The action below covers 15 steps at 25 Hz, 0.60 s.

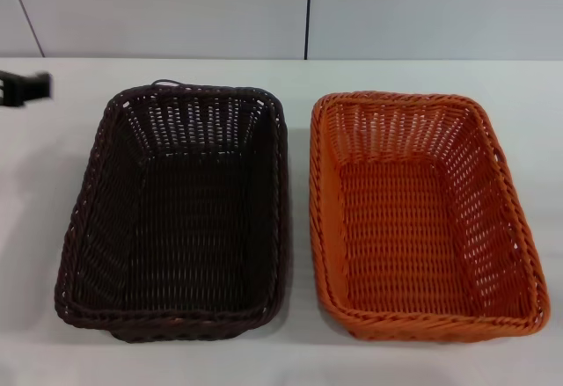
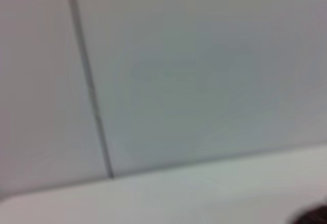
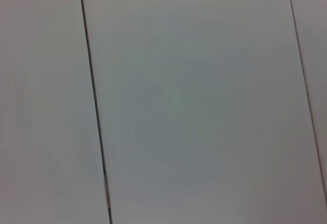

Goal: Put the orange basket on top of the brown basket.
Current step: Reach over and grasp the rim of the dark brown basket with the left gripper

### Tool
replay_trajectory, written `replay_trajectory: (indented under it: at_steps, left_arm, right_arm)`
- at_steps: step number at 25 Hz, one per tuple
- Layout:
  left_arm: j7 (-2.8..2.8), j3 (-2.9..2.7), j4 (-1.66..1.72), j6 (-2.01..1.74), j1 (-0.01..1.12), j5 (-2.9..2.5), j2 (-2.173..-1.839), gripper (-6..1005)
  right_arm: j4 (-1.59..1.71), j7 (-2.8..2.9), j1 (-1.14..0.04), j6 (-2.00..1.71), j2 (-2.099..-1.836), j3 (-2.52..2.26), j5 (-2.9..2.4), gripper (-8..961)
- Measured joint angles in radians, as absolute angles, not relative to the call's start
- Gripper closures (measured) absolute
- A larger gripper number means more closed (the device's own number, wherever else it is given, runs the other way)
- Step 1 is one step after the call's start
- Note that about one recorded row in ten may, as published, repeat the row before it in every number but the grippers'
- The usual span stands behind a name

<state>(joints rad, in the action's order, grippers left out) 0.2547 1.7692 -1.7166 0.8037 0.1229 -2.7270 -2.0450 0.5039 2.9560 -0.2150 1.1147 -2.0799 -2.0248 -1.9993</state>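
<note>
One brown basket (image 1: 176,214) | one orange basket (image 1: 422,214) | side by side

Orange basket (image 1: 422,219) just beside brown basket (image 1: 176,219), on white table (image 1: 299,351).

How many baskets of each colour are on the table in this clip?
brown basket: 1
orange basket: 1
Total: 2 baskets, side by side on the white table, neither stacked yet.
</note>
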Motion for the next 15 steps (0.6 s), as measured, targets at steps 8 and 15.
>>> replay_trajectory:
  at_steps: [8, 15]
  left_arm:
    - [0.231, 1.752, -1.888, 1.267, 0.221, -2.733, -2.064, 218]
    - [0.174, 1.621, -1.813, 1.294, 0.274, -2.818, -2.066, 220]
  right_arm:
    - [0.491, 2.956, -0.224, 1.11, -2.079, -2.019, -1.999, 123]
    - [0.488, 2.956, -0.223, 1.108, -2.079, -2.015, -1.999, 123]
